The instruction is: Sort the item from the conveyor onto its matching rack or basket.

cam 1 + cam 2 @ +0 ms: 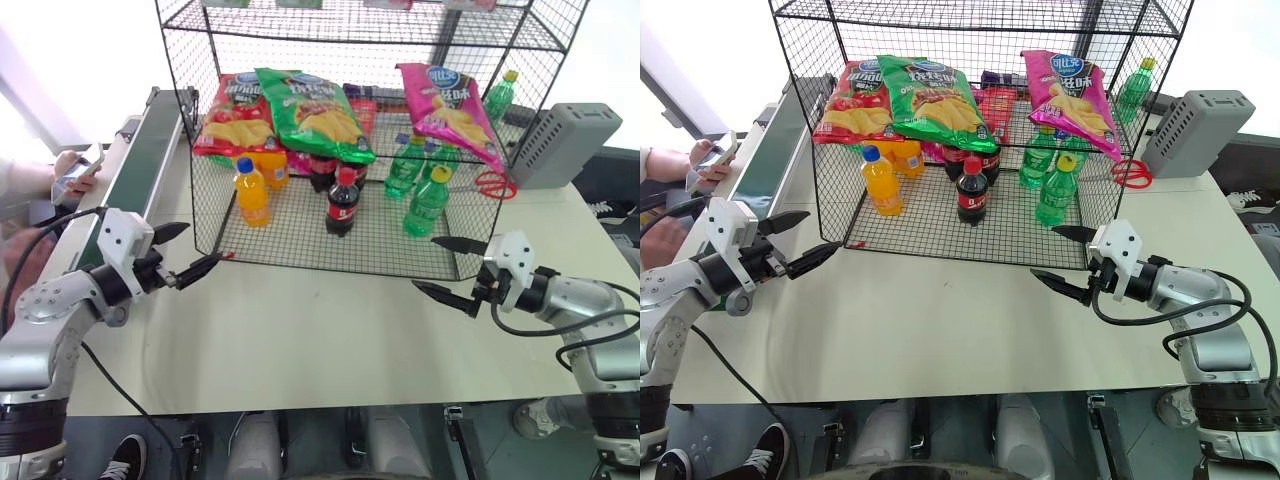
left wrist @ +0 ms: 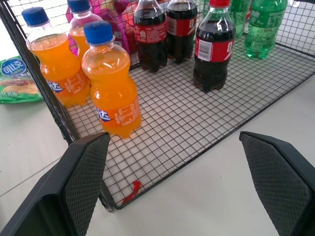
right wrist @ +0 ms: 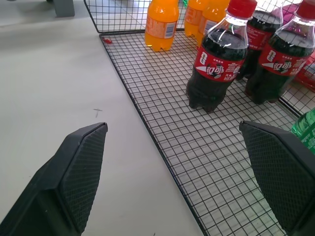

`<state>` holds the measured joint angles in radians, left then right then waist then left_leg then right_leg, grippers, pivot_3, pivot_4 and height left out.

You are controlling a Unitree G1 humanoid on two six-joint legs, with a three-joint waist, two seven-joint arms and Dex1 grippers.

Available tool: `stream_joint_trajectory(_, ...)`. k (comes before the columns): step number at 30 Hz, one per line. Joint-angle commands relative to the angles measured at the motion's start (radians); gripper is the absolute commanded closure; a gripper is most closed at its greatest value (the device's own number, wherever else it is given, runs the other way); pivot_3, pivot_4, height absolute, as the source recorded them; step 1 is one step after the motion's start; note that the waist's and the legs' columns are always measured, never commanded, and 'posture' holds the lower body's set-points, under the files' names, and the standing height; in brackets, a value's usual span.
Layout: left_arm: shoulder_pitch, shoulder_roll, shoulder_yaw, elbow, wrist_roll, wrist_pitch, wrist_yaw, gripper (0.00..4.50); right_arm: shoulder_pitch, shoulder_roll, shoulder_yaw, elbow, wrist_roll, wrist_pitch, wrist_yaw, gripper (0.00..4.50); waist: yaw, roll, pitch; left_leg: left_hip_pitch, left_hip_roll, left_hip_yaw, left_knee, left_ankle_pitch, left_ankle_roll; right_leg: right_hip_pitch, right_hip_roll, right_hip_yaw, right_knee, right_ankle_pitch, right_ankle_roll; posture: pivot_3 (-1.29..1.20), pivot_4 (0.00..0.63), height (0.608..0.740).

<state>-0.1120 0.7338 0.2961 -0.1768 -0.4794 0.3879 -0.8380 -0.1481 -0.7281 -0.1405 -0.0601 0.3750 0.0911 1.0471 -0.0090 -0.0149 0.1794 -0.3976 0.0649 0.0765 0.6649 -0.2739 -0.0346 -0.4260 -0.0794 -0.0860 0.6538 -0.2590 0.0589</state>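
Note:
The item, a magenta-pink crisp bag [image 1: 450, 110], lies tilted on the right of a tier in the black wire rack [image 1: 330, 262], above green bottles. The conveyor [image 1: 140, 165], a dark green belt in a grey frame, runs along the table's left side with a bare belt. My left gripper [image 1: 203, 244] hovers open and empty at the rack's front left corner. My right gripper [image 1: 424, 262] hovers open and empty at the rack's front right corner. Both point in toward the rack's bottom tier, as the wrist views show.
A red bag [image 1: 235, 115] and a green bag [image 1: 315, 110] lie on the same tier. Orange soda bottles [image 1: 250, 192], cola bottles [image 1: 342, 200] and green bottles [image 1: 427, 200] stand on the bottom tier. A grey box [image 1: 565, 140] and red scissors [image 1: 492, 184] sit at the right. A person's hand [image 1: 75, 172] holds a phone beside the conveyor.

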Motion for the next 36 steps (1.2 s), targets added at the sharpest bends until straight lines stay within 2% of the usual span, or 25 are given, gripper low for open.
stream_joint_trajectory(1, -0.007, 0.015, 0.009, -0.011, 0.006, -0.014, -0.004, 0.00, -0.016, 0.004, -0.006, -0.014, 0.013, -0.013, 0.003, 0.03, 0.000, 0.000, 0.000, 0.000, 0.000, 0.000, 0.000, 0.000, 0.000, 0.000, 0.000, 0.000, 0.000, 0.000, 0.000, 0.00, 0.150, 0.740)
stream_joint_trajectory(36, 0.012, 0.003, 0.002, 0.029, 0.034, -0.073, -0.029, 0.00, -0.042, 0.006, 0.019, 0.028, -0.036, -0.079, 0.001, 0.03, 0.000, 0.000, 0.000, 0.000, 0.000, 0.000, 0.000, 0.000, 0.000, 0.000, 0.000, 0.000, 0.000, 0.000, 0.000, 0.00, 0.150, 0.740)
